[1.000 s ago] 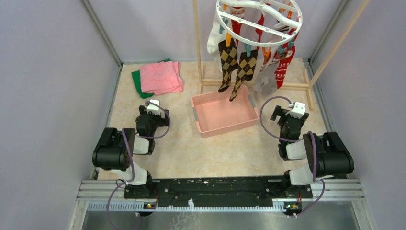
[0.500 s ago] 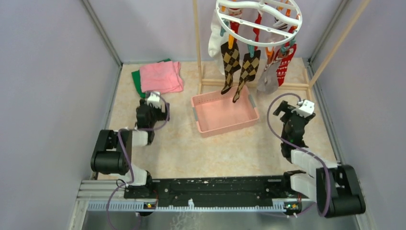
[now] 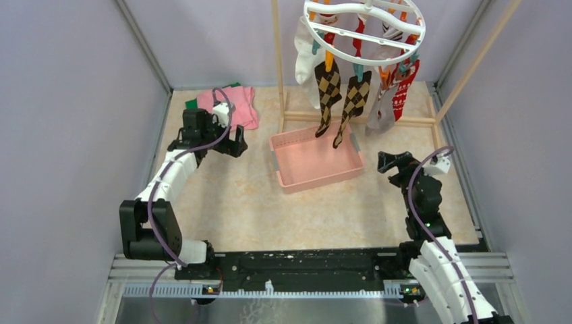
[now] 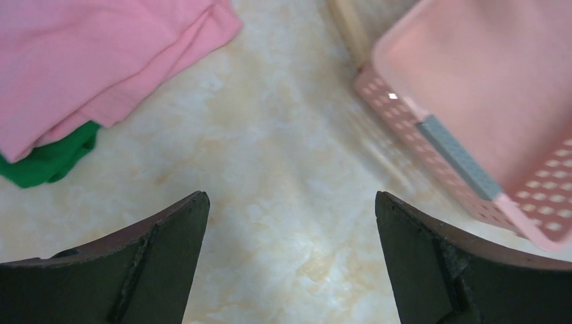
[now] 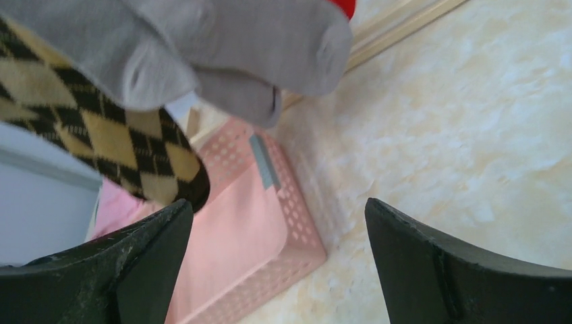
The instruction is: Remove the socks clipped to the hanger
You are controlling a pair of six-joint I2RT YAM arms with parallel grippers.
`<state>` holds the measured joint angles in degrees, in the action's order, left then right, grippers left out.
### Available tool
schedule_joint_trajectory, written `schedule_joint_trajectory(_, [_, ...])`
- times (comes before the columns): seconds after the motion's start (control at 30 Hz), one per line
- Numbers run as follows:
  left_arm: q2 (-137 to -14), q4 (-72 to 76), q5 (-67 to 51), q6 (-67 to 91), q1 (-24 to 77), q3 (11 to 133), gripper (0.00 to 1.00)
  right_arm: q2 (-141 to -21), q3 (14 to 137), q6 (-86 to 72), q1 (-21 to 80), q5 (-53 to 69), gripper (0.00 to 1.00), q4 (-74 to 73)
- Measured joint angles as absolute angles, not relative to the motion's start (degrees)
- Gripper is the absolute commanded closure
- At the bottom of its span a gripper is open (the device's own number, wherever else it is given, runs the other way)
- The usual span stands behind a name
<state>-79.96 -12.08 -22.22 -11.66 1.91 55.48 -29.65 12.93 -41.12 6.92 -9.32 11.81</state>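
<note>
Hanger [image 3: 367, 62] hangs from rack [image 3: 278, 61] at 12–1 o'clock of table, high up. All socks clipped on: argyle pair [image 3: 328, 94] at ring's near side, toes dangling over basket [image 3: 324, 179]; grey sock [image 3: 381, 111] and red sock [image 3: 405, 84] at ring's 4 o'clock, past basket's far-right corner; white sock [image 3: 303, 54] at ring's 9 o'clock.

R gripper [image 5: 276, 202]: fingers spread wide, nothing between them. Sits at 4 o'clock of basket, aimed up toward the socks; grey toe and an argyle toe fill top of its wrist view.

L gripper [image 4: 290, 199]: fingers also spread wide, empty. Well above bare table at 10 o'clock of basket, cloths [image 3: 233, 108] just beside at its 11.

Risks, my read:
- Grey and argyle overlap from R wrist. A closing grab may catch both, or only a toe tip that slips out.
- Hanger prob. hangs free. A sideways tug would likely swing or spin the ring, not open the clip; sock stretches, target moves off line.
- Hard pull could tip ring or drag rack.
- Grey/red don't hang over basket; if a clip lets go early they prob. land on rack's foot rail or table.
- L gripper is well apart from hanger, close to cloths. Wrong pick possible; also can't steady ring from there.
</note>
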Motion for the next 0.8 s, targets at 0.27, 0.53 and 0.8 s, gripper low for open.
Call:
schedule_joint_trajectory(0.27, [-80.1,-25.9,-36.6,-11.8,2.4,70.3,0.01,-34.4,24.9,-31.7,31.8,-14.6,0.01,1.4])
schedule_joint_trajectory(0.53, [-83.1,-32.2,-39.6,-10.7,8.7,85.1,0.01,-54.6,46.3,-19.3,45.4,-22.4,0.13,2.3])
schedule_joint_trajectory(0.8, [-90.4,-37.8,-39.7,-8.9,13.8,99.1,0.01,-71.7,59.9,-12.0,45.6,-24.5,0.29,7.9])
